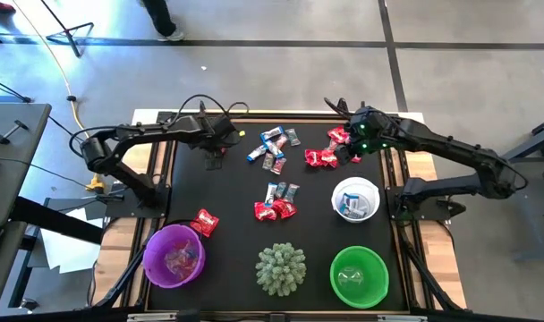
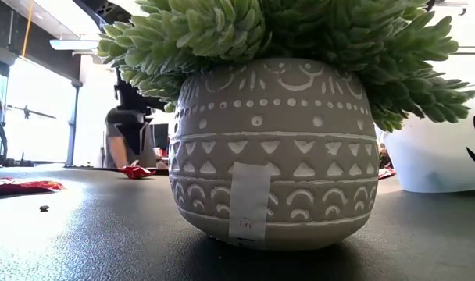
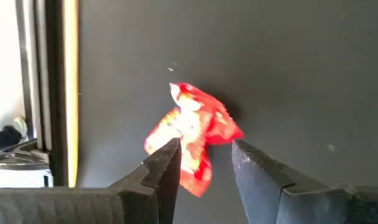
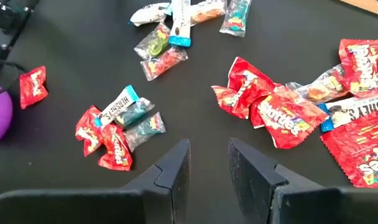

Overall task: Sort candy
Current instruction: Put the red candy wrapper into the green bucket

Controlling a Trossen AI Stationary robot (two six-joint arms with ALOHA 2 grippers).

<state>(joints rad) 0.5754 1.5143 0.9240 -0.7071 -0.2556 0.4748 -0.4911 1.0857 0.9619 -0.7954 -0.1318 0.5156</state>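
purple bowl (image 1: 174,256): candy inside | white bowl (image 1: 355,199): wrapped candy inside | green bowl (image 1: 359,275): contents unclear | candy (image 4: 282,115) loose on desk (image 1: 236,192), reading Skittles, Hershey's | left hand (image 3: 204,163) spread above red candy | right hand (image 4: 209,163) parted, holding nothing

Bare black table (image 1: 227,192) open along its left half, clusters of small shiny wrapped candy (image 1: 274,203) crowding the middle and far right, spiky pale-green plant (image 1: 281,267) between purple plastic bowl (image 1: 174,256) and green plastic bowl (image 1: 359,275) blocking the near edge, white bowl (image 1: 355,199) at right.
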